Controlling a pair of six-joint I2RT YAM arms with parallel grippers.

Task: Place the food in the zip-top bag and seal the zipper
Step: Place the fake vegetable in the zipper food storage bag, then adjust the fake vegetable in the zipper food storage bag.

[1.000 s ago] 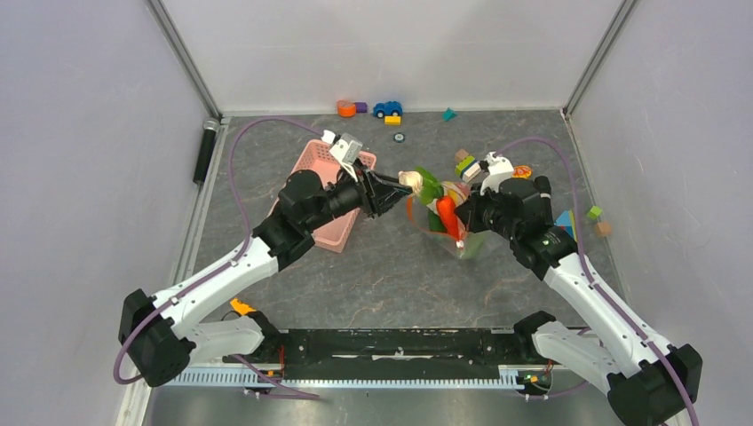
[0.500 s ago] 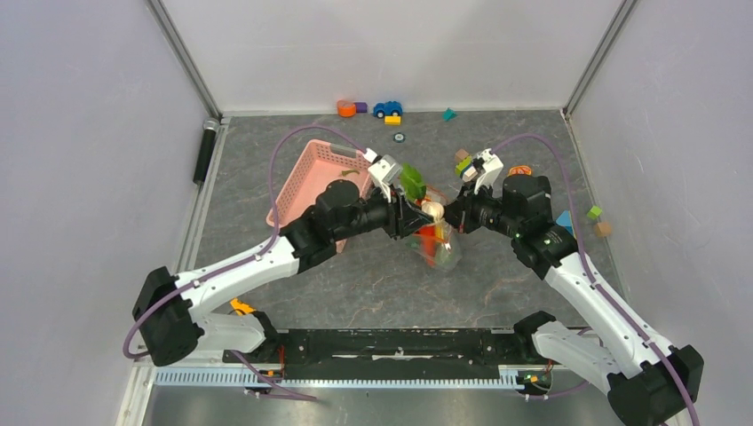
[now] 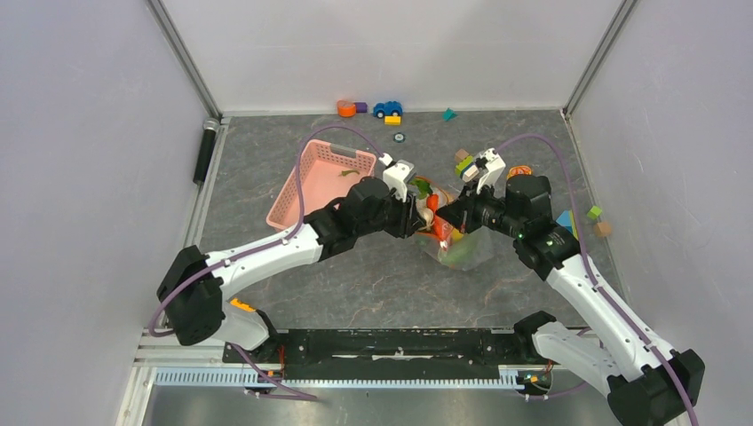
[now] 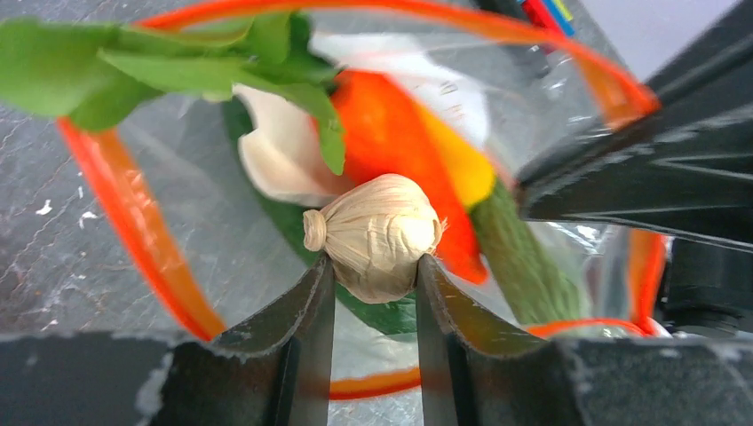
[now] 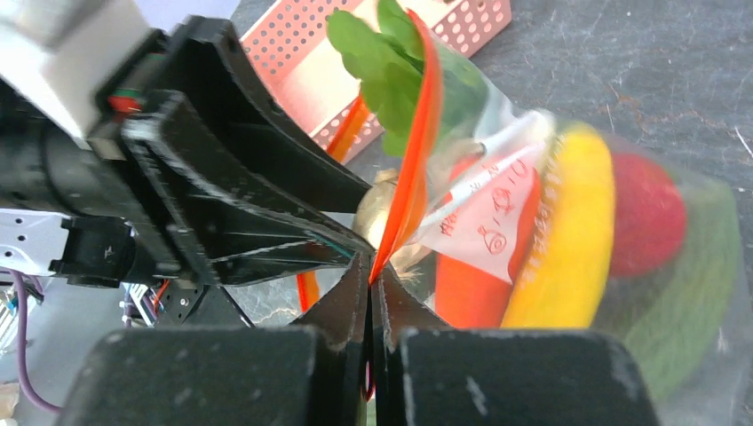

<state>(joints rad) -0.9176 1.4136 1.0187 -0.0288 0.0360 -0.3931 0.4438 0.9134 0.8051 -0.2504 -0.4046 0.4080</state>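
Left wrist view: left end effector (image 4: pixel 375 271) pinches garlic (image 4: pixel 377 235) at bag (image 4: pixel 178 213) mouth; right end effector (image 5: pixel 370 275) clamps zipper (image 5: pixel 410 151).

A pink lattice basket (image 3: pixel 315 182) sits tilted on the grey marbled table (image 3: pixel 373 275), left of centre, and its perforated wall also shows at the top of the right wrist view. Along the back edge lie small toys — an orange piece (image 3: pixel 346 108), a blue car (image 3: pixel 387 108) with a yellow block (image 3: pixel 392 120) just beside it, and a teal block (image 3: pixel 449 114). Near the right wall sit a green block (image 3: pixel 594 213) and a tan block (image 3: pixel 604 229); a black cylinder (image 3: pixel 206 151) lies by the left wall.
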